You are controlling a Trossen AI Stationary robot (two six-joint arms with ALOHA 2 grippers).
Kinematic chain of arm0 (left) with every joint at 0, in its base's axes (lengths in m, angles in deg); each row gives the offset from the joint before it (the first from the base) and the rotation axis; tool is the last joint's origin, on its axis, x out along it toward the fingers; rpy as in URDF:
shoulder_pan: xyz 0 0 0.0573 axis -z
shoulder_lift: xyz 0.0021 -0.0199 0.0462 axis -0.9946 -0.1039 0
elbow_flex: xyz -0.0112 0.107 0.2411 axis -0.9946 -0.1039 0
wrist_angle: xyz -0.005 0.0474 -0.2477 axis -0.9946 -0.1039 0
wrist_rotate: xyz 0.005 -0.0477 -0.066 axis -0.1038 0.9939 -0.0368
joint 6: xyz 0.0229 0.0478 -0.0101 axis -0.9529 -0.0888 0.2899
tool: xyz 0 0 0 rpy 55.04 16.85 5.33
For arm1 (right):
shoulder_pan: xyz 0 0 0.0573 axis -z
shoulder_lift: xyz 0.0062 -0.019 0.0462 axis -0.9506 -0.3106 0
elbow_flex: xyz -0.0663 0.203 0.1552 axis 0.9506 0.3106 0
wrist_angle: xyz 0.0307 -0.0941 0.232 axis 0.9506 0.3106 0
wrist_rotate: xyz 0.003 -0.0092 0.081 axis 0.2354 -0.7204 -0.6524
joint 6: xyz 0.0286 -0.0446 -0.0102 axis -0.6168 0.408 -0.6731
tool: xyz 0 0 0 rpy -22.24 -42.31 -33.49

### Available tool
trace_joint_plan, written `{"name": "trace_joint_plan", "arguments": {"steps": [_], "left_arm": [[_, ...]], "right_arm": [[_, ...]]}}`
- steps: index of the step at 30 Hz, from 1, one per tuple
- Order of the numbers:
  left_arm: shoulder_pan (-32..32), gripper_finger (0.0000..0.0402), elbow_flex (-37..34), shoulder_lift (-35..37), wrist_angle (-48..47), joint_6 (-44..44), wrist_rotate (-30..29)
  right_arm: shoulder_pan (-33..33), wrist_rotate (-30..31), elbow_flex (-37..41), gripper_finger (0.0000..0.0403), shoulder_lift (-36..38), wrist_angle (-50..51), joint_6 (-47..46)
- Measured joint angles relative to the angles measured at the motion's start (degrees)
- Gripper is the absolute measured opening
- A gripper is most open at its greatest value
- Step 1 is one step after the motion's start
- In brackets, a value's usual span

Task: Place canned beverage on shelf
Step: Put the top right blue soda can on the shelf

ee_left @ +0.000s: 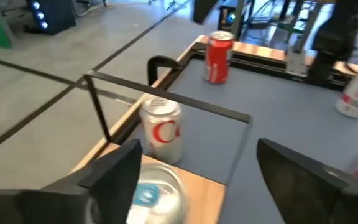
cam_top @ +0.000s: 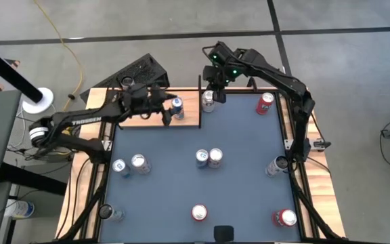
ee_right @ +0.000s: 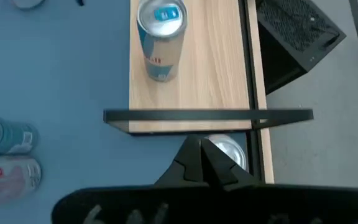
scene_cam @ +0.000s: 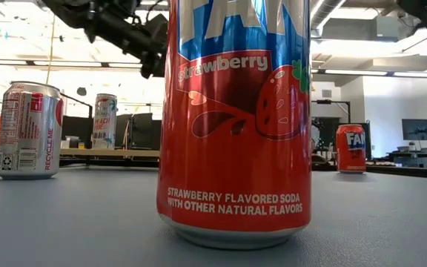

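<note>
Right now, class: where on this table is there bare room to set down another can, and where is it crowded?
Free: the blue tabletop between the shelf, the red can and the middle pair of cans; also the strip between that pair and the front red-topped can. Crowded: the shelf, where the left tool stands open around a blue can.

We see our left gripper (ee_left: 197, 180) spread wide above a blue-topped can (ee_left: 154, 196) on the shelf (ee_left: 207, 196) — a white can (ee_left: 162, 130) beyond.
</note>
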Motion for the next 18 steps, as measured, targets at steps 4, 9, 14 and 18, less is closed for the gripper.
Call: {"name": "trace_joint_plan", "arguments": {"steps": [4,9,14,18], "left_arm": [[-0.7,0.0351,1.2,-4.0,-0.2,-0.1,-0.2],[-1.2,0.0368,1.2,-8.7,1.8,-0.9,-2.2],[-1.1,0.0369,1.3,-11.9,3.8,-2.2,-5.8],[-1.1,0.0369,1.3,-12.4,3.8,-1.8,-6.0]], "right_arm": [[1.6,-3.1,0.0,0.0,0.0,0.6,1.3],[2.8,-4.4,0.0,0.0,0.0,1.0,1.9],[3.1,-4.5,0.0,0.0,0.0,1.4,2.7],[3.0,-4.5,0.0,0.0,0.0,1.6,3.3]]}}
